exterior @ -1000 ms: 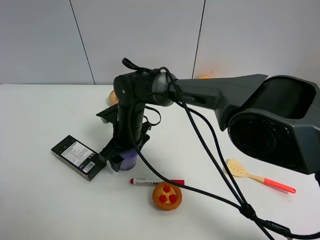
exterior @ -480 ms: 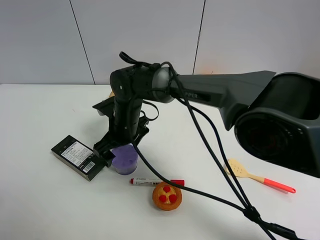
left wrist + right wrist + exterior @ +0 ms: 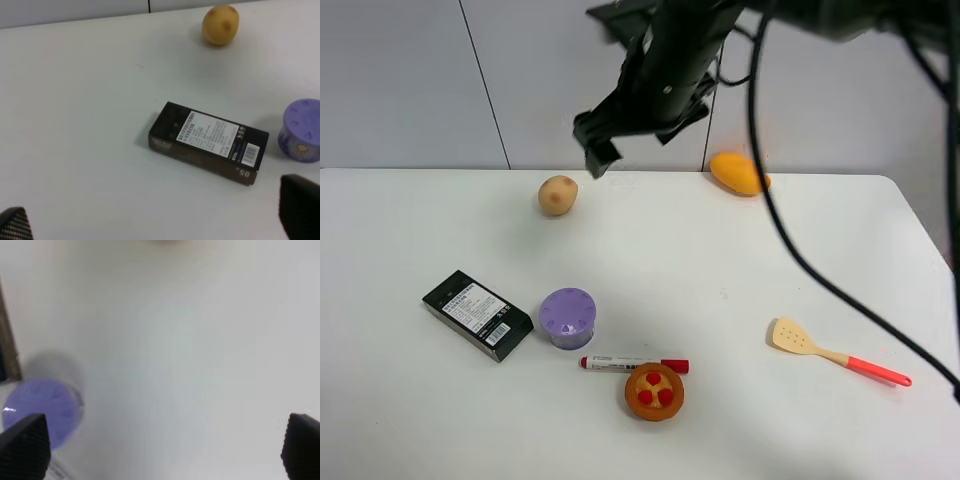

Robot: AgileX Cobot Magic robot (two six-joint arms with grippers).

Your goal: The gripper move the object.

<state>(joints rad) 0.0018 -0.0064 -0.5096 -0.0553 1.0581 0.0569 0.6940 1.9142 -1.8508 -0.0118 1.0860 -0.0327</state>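
The lavender-purple container stands upright and free on the white table, between the black box and the red marker. It also shows in the left wrist view and, blurred, in the right wrist view. My right gripper hangs high above the table's back, far from the container. In the right wrist view the right gripper is open and empty. My left gripper is open and empty above the table near the black box. The left arm is outside the exterior view.
A black box lies left of the container. A red-capped marker and a berry tart lie in front of it. A tan potato and an orange fruit sit at the back. A spatula lies at the right.
My right gripper was down around the purple container. It has let go and risen high toward the back right. The container stays on the table.
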